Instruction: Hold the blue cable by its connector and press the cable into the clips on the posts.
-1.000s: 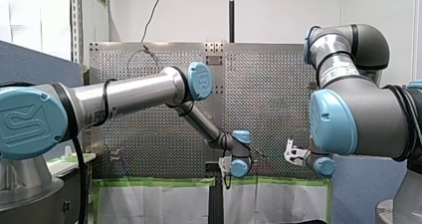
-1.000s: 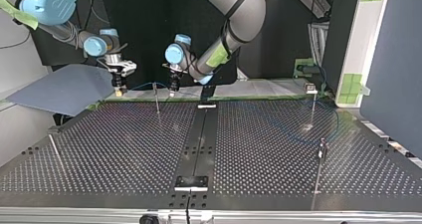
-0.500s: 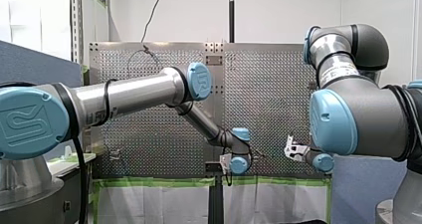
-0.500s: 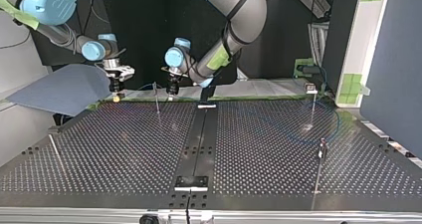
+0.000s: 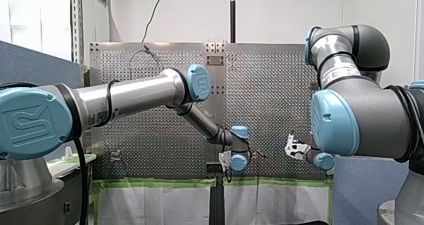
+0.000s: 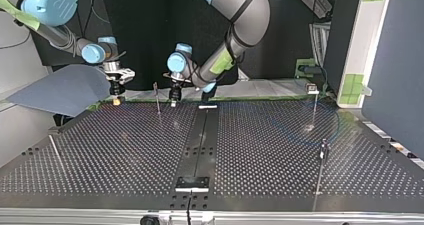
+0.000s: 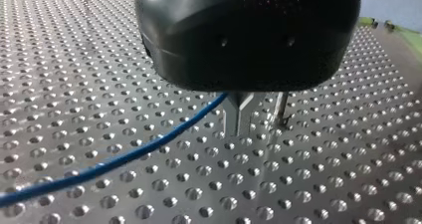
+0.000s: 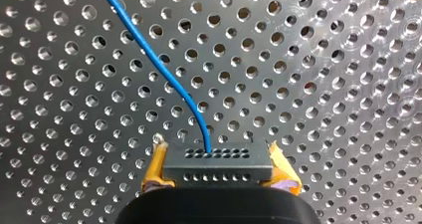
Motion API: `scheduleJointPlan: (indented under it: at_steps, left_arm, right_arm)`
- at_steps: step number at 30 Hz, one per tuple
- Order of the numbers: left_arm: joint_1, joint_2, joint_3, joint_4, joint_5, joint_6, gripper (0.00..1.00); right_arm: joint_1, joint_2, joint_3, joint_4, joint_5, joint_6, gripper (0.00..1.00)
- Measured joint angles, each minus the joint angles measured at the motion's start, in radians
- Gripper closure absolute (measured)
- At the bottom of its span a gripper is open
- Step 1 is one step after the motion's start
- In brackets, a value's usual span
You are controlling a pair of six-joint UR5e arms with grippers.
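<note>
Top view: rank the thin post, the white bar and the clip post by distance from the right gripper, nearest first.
From my right gripper:
1. Thin post, at the view's left.
2. White bar, at centre.
3. Clip post, at the view's right.

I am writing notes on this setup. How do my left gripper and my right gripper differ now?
Pads: my right gripper has yellow pads; my left gripper shows bare metal fingers. Hold: the right one clamps the black connector; the left one's fingers stand shut where the blue cable reaches them. Shared: both are over the perforated table, at the same cable.
</note>
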Motion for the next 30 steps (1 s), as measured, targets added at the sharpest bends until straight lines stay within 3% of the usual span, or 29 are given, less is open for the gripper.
scheduleJointPlan:
  at_steps: [10,11,12,13,14,17,21,26,30]
  left_arm:
    - [0.002,0.0,-0.01,-0.005,-0.007,0.004,1.0]
    - [0.002,0.0,-0.011,-0.005,-0.007,0.004,0.54]
    - [0.002,0.0,-0.013,-0.004,-0.007,0.005,0.54]
    - [0.001,0.0,-0.016,-0.002,-0.005,0.007,0.34]
    - [0.001,0.001,-0.024,0.004,0.0,0.013,0.25]
    - [-0.001,0.001,-0.048,0.025,0.016,0.034,0.17]
    - [-0.003,0.001,-0.083,0.033,0.041,0.066,0.14]
    - [-0.01,0.003,-0.101,0.003,0.064,0.103,0.02]
    - [-0.015,0.009,-0.107,-0.028,0.085,0.13,0.02]
  right_arm:
    - [0.006,0.001,-0.001,0.002,-0.001,-0.001,1.0]
    - [0.007,0.001,-0.001,0.002,-0.002,-0.001,1.0]
    - [0.008,0.001,-0.001,0.002,-0.003,-0.001,1.0]
    - [0.009,0.002,-0.001,0.002,-0.005,-0.001,1.0]
    - [0.01,0.002,-0.001,0.002,-0.006,-0.001,1.0]
    - [0.012,0.003,-0.001,0.003,-0.008,-0.001,1.0]
    - [0.015,0.003,-0.001,0.003,-0.009,0.0,1.0]
    - [0.017,0.004,-0.001,0.005,-0.009,0.0,1.0]
    - [0.02,0.004,-0.001,0.005,-0.008,0.0,1.0]
